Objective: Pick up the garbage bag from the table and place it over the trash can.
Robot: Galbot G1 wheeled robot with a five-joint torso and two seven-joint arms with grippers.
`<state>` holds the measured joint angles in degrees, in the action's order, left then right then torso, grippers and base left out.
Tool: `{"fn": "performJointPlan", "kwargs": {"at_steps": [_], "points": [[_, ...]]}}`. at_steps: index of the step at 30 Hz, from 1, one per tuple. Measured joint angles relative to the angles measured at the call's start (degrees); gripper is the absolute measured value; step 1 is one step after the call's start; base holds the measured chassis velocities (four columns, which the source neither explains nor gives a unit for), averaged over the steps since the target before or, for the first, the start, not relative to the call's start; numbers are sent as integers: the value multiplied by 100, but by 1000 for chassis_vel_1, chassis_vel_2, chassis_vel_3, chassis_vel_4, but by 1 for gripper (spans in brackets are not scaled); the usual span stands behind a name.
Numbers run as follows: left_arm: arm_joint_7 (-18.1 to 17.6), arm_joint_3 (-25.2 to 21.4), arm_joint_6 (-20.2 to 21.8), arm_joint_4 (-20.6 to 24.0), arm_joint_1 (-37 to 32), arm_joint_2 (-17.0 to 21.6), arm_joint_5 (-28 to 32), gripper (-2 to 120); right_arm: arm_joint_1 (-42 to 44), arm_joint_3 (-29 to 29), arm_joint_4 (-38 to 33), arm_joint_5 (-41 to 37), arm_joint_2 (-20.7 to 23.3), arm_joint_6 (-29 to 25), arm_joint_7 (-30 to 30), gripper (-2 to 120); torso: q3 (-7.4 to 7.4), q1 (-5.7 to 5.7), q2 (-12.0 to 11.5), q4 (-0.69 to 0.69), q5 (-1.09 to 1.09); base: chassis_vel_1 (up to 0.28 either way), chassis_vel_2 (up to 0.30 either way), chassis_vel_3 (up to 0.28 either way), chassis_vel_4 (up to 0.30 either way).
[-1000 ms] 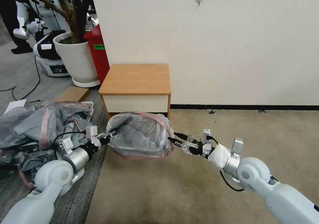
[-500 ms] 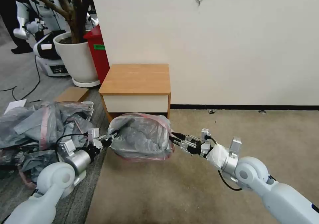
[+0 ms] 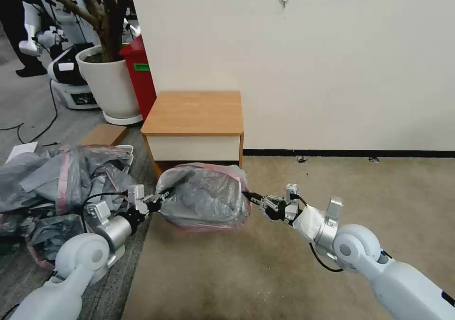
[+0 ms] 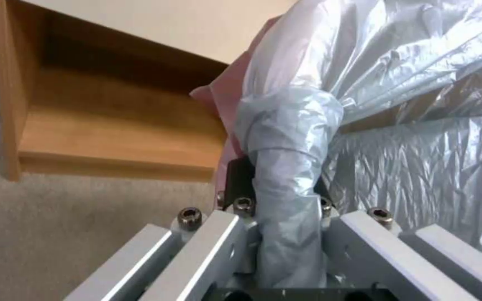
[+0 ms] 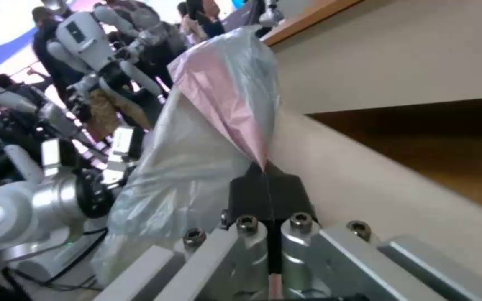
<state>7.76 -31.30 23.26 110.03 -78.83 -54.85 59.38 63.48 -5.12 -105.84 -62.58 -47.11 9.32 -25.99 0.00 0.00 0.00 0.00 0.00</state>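
The garbage bag (image 3: 204, 194) is held stretched over the floor between the left end effector (image 3: 160, 199) and the right end effector (image 3: 250, 196), each clamped on its rim.

Even bright light, blurred wrist views

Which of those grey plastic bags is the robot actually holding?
The single garbage bag stretched between the left gripper and right gripper before the table, not the heap beside it.
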Motion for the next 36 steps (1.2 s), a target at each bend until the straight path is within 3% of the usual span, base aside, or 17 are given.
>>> {"fn": "performJointPlan", "kwargs": {"at_steps": [18,25,36], "points": [[87,-10,-43,-1,-215,-68,-251,2,-231,91,230,16,-22,-81,602,5,0,0,0,1,0,0,0,0,0],[94,-26,-99,-10,-246,-79,-270,2,-218,86,351,102,-15,-80,632,0,0,0,0,0,0,0,0,0,0],[90,-28,-121,46,-251,-95,-252,2,-105,144,352,340,-107,-97,617,5,0,0,0,0,0,0,0,0,0]]}}
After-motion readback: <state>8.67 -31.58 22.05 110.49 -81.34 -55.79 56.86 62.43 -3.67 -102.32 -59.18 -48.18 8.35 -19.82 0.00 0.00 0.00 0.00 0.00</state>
